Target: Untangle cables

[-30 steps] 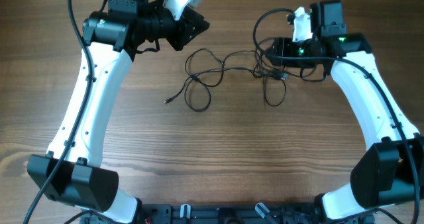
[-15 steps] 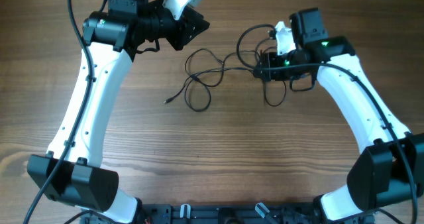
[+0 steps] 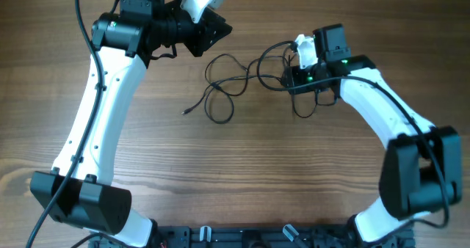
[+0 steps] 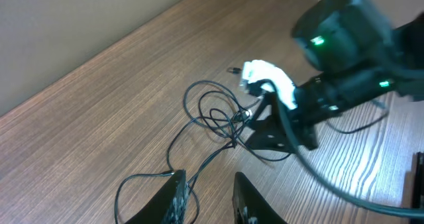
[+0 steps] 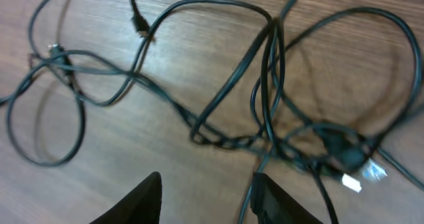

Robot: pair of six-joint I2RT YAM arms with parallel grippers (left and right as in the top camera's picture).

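The cables [image 3: 248, 76] lie loose on the counter [image 3: 235, 174] between the arms, with open loops to the left and a tighter twist [image 5: 228, 143] at the right end. The right gripper [image 3: 289, 79] has slid in from the right and now hangs over that twist, fingers [image 5: 149, 197] spread, nothing pinched yet. The left gripper [image 3: 219, 29] hasn't budged, parked beyond the loops, fingers [image 4: 173, 199] slightly apart and empty. The left loops lie as they did, so no untangling yet. A grab at the knot looks next.
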